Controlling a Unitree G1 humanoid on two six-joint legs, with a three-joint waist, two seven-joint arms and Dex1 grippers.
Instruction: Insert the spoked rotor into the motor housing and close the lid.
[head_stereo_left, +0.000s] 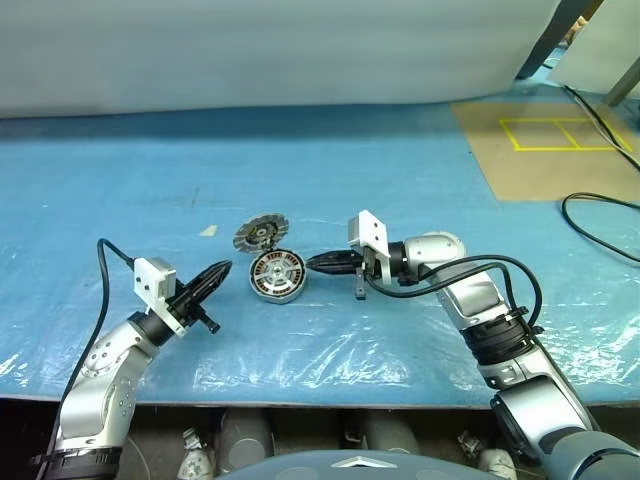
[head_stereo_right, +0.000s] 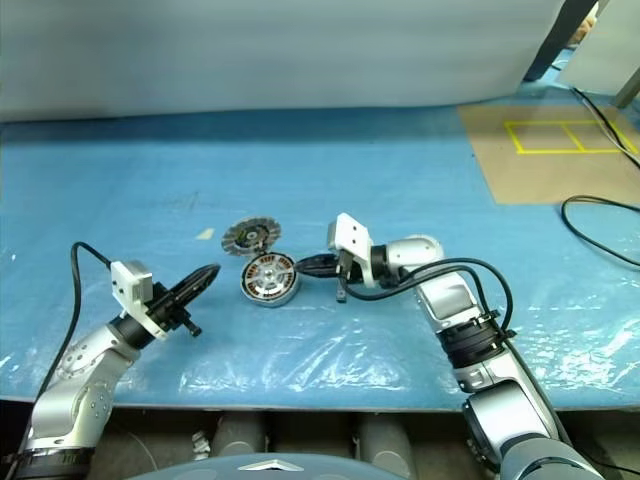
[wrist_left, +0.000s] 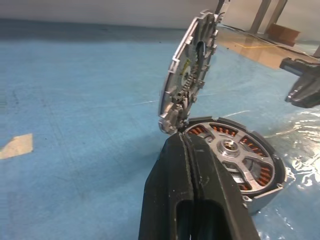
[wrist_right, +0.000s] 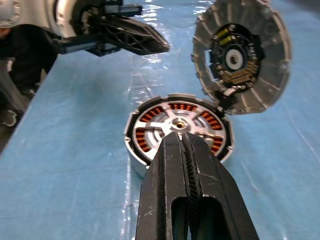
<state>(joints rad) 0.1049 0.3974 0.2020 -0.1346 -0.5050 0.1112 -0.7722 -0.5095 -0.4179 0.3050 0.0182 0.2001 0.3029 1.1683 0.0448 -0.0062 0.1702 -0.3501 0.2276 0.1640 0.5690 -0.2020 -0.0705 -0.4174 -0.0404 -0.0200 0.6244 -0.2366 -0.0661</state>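
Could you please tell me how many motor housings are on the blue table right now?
1: the motor housing sits on the blue table between the two tools, with its lid hinged open.

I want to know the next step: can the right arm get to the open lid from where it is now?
Probably yes. The lid stands open behind the motor housing, and the shut right gripper is beside the housing's rim with nothing between. The left gripper is on the other side, apart.
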